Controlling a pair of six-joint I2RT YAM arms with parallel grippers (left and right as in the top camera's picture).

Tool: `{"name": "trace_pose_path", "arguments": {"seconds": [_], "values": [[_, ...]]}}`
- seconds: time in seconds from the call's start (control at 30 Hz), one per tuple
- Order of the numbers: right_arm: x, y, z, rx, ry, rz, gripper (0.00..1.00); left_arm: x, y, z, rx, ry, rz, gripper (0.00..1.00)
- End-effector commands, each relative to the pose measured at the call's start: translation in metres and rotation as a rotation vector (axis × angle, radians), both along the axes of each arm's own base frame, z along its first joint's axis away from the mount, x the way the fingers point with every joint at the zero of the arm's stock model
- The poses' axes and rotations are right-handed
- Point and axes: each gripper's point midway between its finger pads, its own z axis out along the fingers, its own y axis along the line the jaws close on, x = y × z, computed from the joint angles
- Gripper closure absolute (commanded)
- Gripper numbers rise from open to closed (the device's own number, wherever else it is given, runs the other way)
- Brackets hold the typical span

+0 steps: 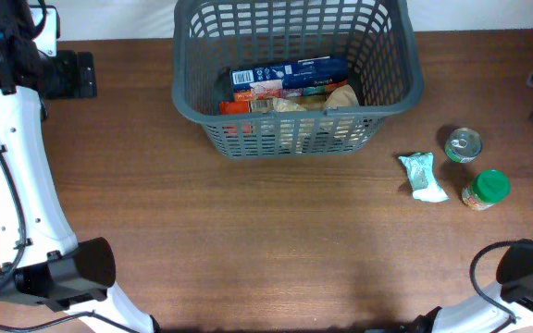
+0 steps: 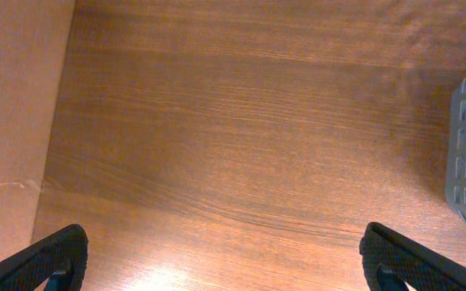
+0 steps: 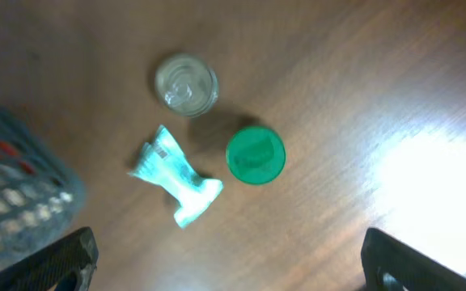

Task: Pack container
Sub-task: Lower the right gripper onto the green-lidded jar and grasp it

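Wooden table [image 1: 266,240], container [image 1: 294,139] at its far edge; left gripper [image 2: 225,259] and right gripper [image 3: 231,260] wide-spread, empty.

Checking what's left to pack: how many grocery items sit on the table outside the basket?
3: a metal can, a green-lidded jar and a pale crumpled packet, clustered right of the basket. None appear hidden.
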Motion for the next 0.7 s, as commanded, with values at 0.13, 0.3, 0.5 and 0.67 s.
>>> {"name": "trace_pose_path", "arguments": {"seconds": [0.13,0.3,0.5,0.67], "values": [[0.011,0.013,-0.077,0.004,0.138,0.113,0.01,-0.002,0.001,0.001,-0.016,-0.008,0.014,0.01],[0.005,0.011,-0.131,-0.013,0.208,0.097,0.01,-0.002,0.001,0.001,-0.016,-0.008,0.014,0.01],[-0.009,0.018,-0.183,0.017,0.253,0.084,0.01,-0.002,0.001,0.001,-0.016,-0.008,0.013,0.01],[-0.009,0.019,-0.195,0.013,0.247,0.083,0.01,-0.002,0.001,0.001,-0.016,-0.008,0.014,0.01]]}}
